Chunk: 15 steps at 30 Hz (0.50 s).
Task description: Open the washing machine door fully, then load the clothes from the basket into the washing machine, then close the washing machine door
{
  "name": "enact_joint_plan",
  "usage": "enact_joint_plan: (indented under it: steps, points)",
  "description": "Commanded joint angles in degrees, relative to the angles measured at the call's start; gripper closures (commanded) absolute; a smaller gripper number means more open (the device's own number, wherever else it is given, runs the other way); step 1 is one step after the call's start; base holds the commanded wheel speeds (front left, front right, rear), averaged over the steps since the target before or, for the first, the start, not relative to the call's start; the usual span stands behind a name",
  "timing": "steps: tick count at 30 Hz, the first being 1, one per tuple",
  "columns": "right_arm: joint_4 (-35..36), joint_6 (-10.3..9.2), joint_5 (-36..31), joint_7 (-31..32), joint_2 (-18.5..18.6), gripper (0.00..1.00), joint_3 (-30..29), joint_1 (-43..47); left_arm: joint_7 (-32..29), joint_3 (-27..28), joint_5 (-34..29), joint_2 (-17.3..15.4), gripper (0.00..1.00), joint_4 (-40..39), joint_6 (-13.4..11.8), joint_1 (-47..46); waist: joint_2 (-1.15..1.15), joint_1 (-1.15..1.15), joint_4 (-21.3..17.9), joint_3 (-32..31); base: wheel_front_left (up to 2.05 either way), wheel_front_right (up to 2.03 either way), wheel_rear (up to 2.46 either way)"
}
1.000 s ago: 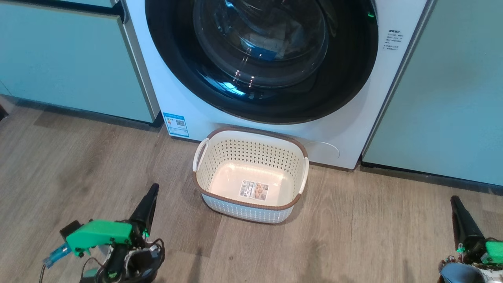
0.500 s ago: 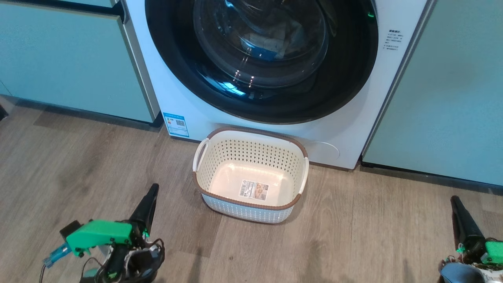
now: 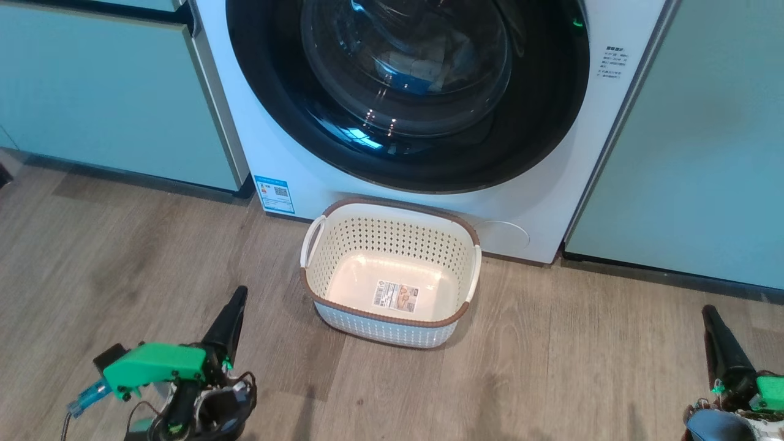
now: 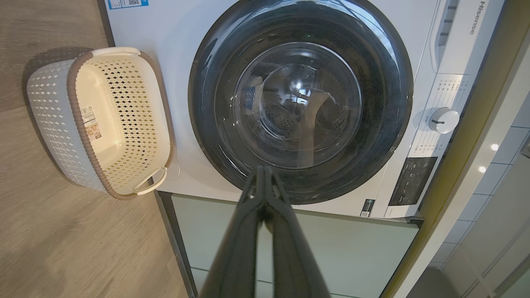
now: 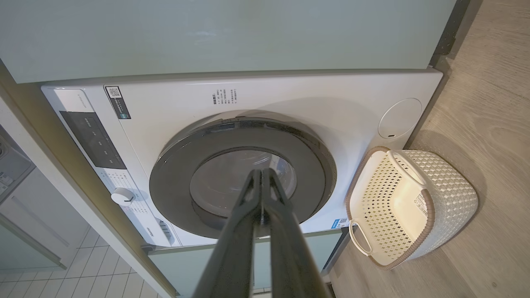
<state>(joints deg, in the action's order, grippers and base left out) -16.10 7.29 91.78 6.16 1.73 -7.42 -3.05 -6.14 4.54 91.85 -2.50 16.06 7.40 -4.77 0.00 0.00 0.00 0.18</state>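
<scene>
The washing machine door (image 3: 407,141) sits shut in the washing machine (image 3: 294,165), clothes (image 3: 422,61) behind its glass. We judge it rigid, slippery: hook its rim edge. Our left gripper (image 3: 237,300) and right gripper (image 3: 709,315) are closed, empty.

washing machine door (image 3: 404,92): shut | clothes (image 3: 422,64): inside, behind its glass | basket (image 3: 392,245): empty, upright, just before washing machine (image 3: 288,153)

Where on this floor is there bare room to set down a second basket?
Bare floor lies left of the basket, bordered by the left cabinet and left gripper, and right of it, toward the right cabinet and right gripper. Crowded: the basket sits close against the washing machine.
</scene>
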Motion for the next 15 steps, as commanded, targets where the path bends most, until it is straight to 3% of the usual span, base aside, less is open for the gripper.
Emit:
enact_joint_plan:
  steps: [1,15]
  points:
    - [2.1,0.2,0.4,0.3,1.1,1.0,0.9,-3.1,-0.3,2.0,0.3,-0.4,1.0,-2.0,0.1,-1.4,0.0,0.0,0.0,0.0,0.0,0.0,0.0]
    - [2.1,0.2,0.4,0.3,1.1,1.0,0.9,-3.1,-0.3,2.0,0.3,-0.4,1.0,-2.0,0.1,-1.4,0.0,0.0,0.0,0.0,0.0,0.0,0.0]
